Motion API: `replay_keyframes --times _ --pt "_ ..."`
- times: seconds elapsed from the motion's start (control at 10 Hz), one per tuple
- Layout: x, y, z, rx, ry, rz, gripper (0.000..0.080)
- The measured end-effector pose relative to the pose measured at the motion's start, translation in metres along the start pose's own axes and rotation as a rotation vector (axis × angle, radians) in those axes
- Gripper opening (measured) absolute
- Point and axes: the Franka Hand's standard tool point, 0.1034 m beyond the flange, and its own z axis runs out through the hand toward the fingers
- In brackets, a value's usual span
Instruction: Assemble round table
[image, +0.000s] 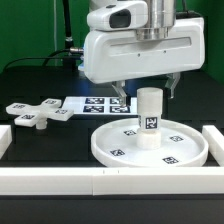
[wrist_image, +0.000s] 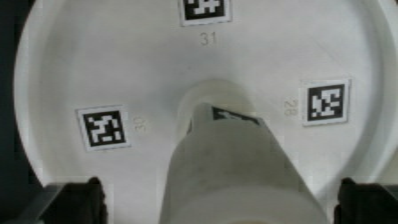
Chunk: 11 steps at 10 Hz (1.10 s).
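Standing on disc (image: 186, 141); tagged leg (image: 149, 116)

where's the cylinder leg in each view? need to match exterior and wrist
Exterior view: the cylinder leg stands upright near the middle of the round disc, right under the gripper.
Wrist view: the leg is seen from above, large and close, between the two fingers.
Shared landmark: the disc, with its square tags around the leg's foot.
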Motion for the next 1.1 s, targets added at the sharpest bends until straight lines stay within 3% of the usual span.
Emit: replay_keyframes --times 0.1,0.3,0.7,1.1 --pt "0.0005 -0.0016 0.0000 0.001 0.000 -0.002 0.0649" --pt "0.0008 -0.0024 0.0000 0.001 0.000 -0.003 0.0401" --pt "0.0008 -0.0026 0.0001 0.002 0.000 0.023 0.0404" --pt "0.0015 -0.0076 0.0011 0.022 0.001 0.508 0.0404"
